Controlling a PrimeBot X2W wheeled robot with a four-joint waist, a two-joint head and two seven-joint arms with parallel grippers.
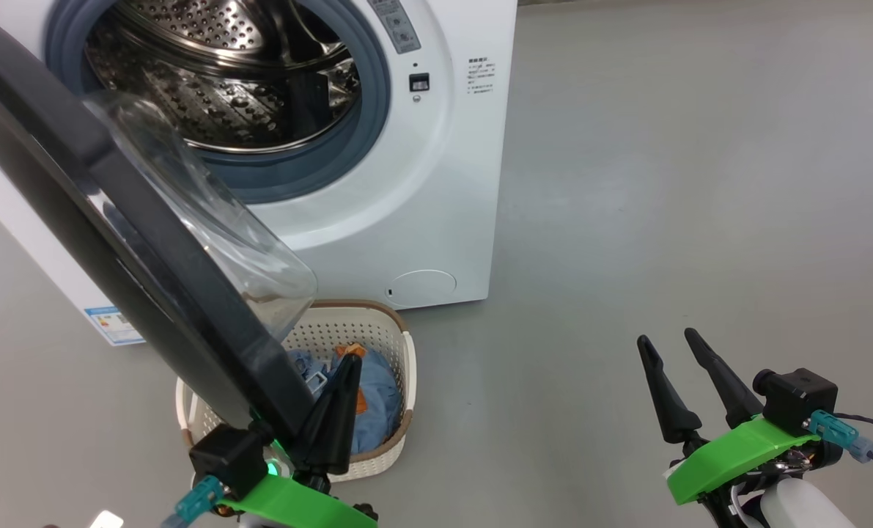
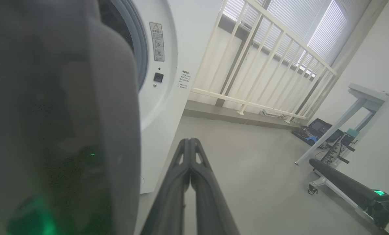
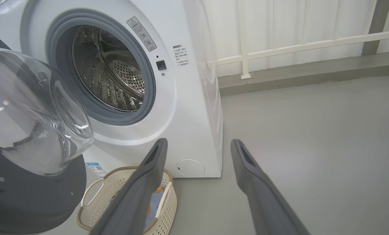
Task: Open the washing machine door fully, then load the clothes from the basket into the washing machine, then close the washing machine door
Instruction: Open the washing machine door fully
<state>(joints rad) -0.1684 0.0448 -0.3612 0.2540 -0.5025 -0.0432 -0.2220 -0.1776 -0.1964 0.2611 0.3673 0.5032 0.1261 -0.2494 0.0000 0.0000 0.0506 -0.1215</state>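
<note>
The washing machine [image 1: 421, 220] stands ahead with its steel drum [image 1: 223, 81] exposed. The washing machine door [image 1: 150, 279], black with a clear glass bowl [image 1: 209, 220], is swung out towards me on the left. Below it sits the basket [image 1: 396, 345] holding the blue clothes [image 1: 377, 396]. My left gripper [image 1: 350, 361] is shut with nothing between its fingers, right beside the door's lower edge and above the basket; I cannot tell if it touches the door. My right gripper [image 1: 665, 337] hangs open over bare floor at the lower right. In the right wrist view the basket [image 3: 93, 192] and clothes [image 3: 153, 205] lie behind the right gripper [image 3: 198, 142].
Grey floor [image 1: 685, 183] stretches right of the machine. In the left wrist view a white railing [image 2: 263, 65] runs behind it, with a pale table [image 2: 367, 94] and a black case [image 2: 318, 129] at the far right. The blurred door [image 2: 50, 114] crowds the left gripper [image 2: 189, 141].
</note>
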